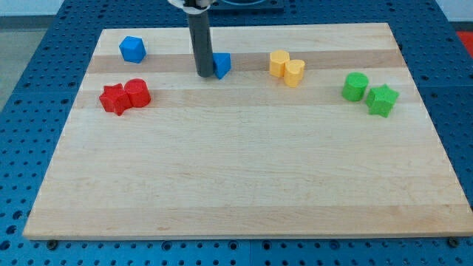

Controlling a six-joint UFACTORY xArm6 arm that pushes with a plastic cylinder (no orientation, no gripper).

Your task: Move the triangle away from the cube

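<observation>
Tip [204,74] touches blue triangle [222,64] on its left; light, slides easily, probably pivots; blue cube [132,49] well left; no fingers.

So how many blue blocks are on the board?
2. One blue cube sits near the view's top left. One blue triangle sits further right, touching my tip on the tip's right side. The rod partly covers it; nothing else blue shows.
</observation>
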